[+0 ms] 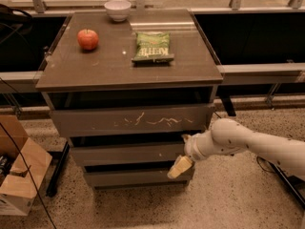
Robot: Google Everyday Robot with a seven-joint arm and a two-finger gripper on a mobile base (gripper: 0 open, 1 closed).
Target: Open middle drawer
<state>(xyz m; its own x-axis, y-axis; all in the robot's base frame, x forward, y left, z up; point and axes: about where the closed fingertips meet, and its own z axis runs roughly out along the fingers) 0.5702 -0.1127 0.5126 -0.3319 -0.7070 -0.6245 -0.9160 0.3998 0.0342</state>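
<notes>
The middle drawer (126, 154) is the plain grey-brown front between the scratched top drawer (128, 120) and the smallest bottom drawer (133, 177). My white arm reaches in from the right. My gripper (180, 166) hangs at the right end of the middle drawer front, its yellowish fingertip pointing down over the gap above the bottom drawer. The middle drawer looks pushed in, with only a dark gap above it.
On the cabinet top (114, 66) lie a red apple (88, 39), a green chip bag (153, 46) and a white bowl (117, 9). A cardboard box (16, 178) stands on the floor at left, with cables. A rail and dark panels run behind.
</notes>
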